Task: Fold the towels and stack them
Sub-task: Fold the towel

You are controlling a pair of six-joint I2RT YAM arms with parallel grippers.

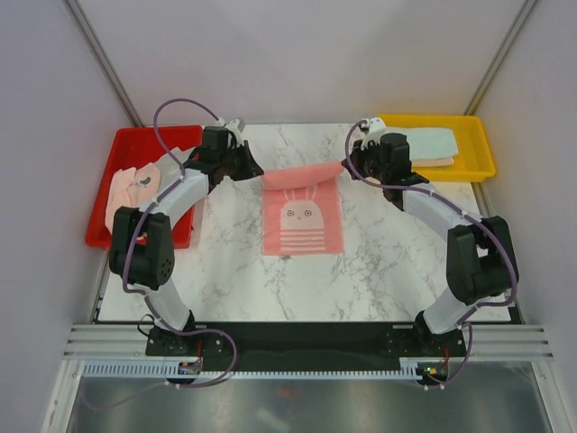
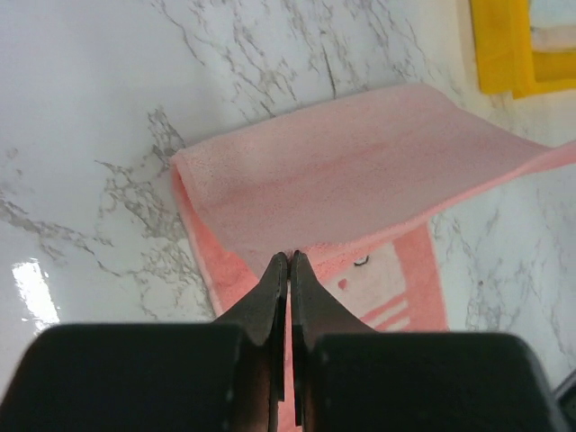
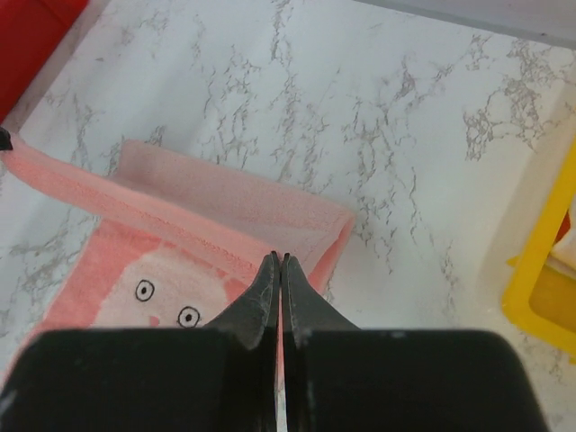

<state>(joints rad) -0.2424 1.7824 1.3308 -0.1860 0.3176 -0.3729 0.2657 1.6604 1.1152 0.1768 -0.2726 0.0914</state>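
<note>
From above, the pink towel [image 1: 302, 221] is lying in the middle of the marble table [image 1: 225, 280], its rabbit print facing up and its far edge lifted and curling back over itself. The left gripper [image 1: 255, 170] is pinching that edge at its left corner and the right gripper [image 1: 350, 168] at its right corner. Only the wrist views are showing the grips closely: each pair of jaws is pressed together on a thin strip of pink cloth, with the raised flap stretching away towards the other arm. The top view alone is taking in both trays whole: the red tray [image 1: 97, 216] on the left is holding crumpled towels [image 1: 126, 185], and the yellow tray [image 1: 480, 153] on the right is holding stacked towels [image 1: 433, 144], mint green over cream.
</note>
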